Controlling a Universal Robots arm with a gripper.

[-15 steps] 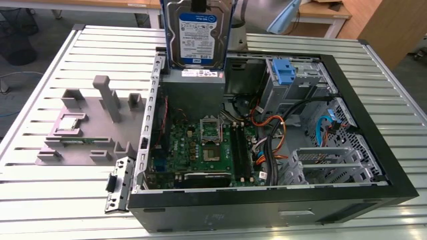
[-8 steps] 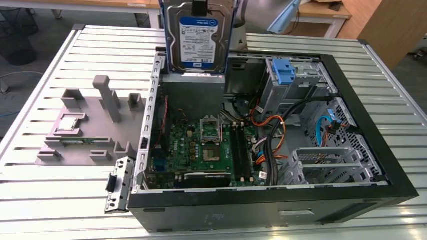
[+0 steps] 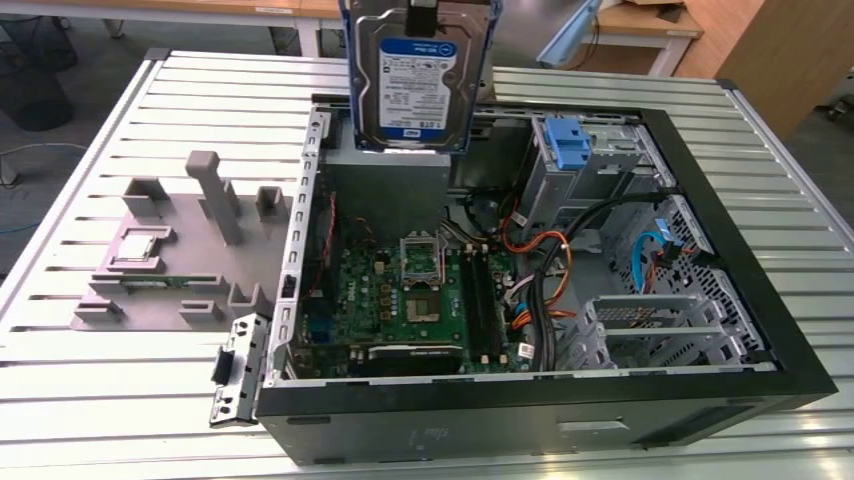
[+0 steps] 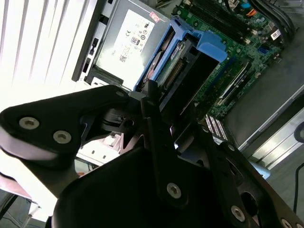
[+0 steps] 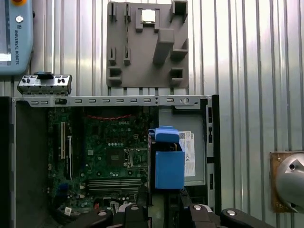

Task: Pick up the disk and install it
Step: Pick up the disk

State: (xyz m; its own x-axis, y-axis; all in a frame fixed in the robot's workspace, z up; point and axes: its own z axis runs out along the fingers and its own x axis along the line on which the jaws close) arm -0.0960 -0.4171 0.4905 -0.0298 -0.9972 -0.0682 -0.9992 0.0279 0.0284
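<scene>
The disk [image 3: 414,80] hangs upright in the air over the back part of the open computer case [image 3: 747,330]. It is a silver drive with a white-and-blue label in a blue carrier. My gripper [image 3: 424,12] is shut on its top end. In the second wrist view the disk [image 4: 176,59] shows edge-on beyond the gripper [image 4: 156,100], with its connector row facing the camera. In the first wrist view the disk's blue carrier [image 5: 169,164] sits above the gripper [image 5: 161,211]. It hangs over the case between the motherboard and the power supply.
Inside the case are the green motherboard [image 3: 400,290], the grey power supply [image 3: 387,185] under the disk, orange and black cables [image 3: 554,250], and a drive cage with a blue bracket [image 3: 567,145]. A grey fixture [image 3: 174,250] stands on the slatted table at the exterior view's left.
</scene>
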